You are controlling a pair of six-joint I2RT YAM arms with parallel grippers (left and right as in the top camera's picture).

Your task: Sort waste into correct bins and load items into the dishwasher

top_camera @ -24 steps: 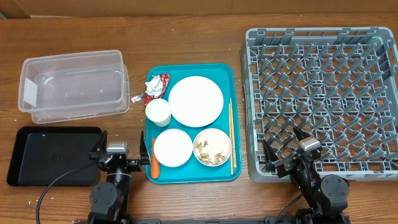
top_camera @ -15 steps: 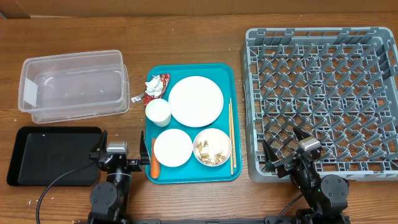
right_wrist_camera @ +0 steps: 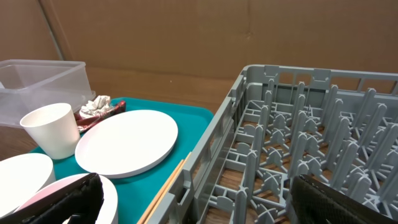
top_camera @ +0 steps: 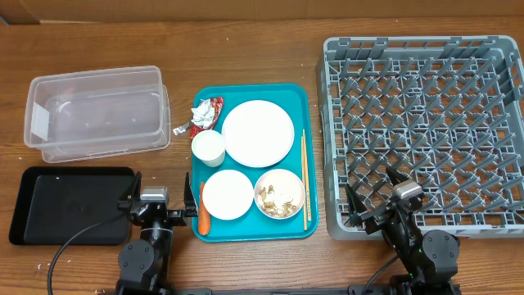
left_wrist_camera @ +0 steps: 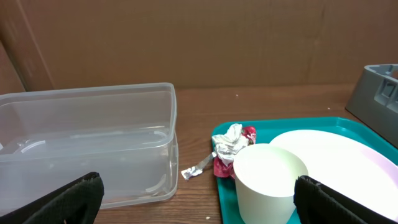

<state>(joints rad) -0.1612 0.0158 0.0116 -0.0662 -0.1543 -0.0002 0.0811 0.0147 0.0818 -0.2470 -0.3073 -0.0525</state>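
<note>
Orange carrot (top_camera: 203, 211) lies along the teal tray's (top_camera: 296, 102) near-left edge, long axis near-to-far, just right of my left claw (top_camera: 154, 205), fingers spread and empty; my right claw (top_camera: 372, 205), also spread, sits farther off.

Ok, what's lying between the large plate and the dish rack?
Two wooden chopsticks lie there, along the right side of the teal tray, between the large plate and the dish rack wall. The overhead view shows this clearly.
</note>
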